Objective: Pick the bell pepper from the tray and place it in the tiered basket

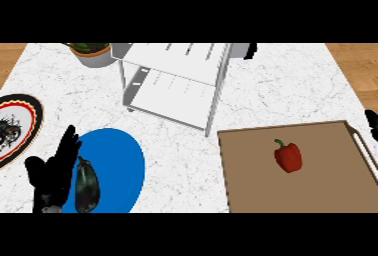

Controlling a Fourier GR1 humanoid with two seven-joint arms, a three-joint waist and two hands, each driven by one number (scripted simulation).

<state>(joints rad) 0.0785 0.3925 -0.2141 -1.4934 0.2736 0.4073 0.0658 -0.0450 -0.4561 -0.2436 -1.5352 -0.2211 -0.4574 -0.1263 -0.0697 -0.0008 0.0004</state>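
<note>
A red bell pepper (288,156) with a green stem lies on the brown tray (325,187) at the lower right. The white tiered basket (173,80) stands at the back centre, up and to the left of the tray. My left hand (50,172) rests open at the lower left with its fingers pointing up, beside the blue plate and far from the pepper. Only a small black part of my right hand (371,123) shows at the right edge, just past the tray's far right corner.
A blue plate (118,160) with a dark eggplant (86,185) lies next to my left hand. A patterned plate (16,127) sits at the left edge. A potted plant (92,52) stands at the back left. Wood floor shows beyond both sides of the counter.
</note>
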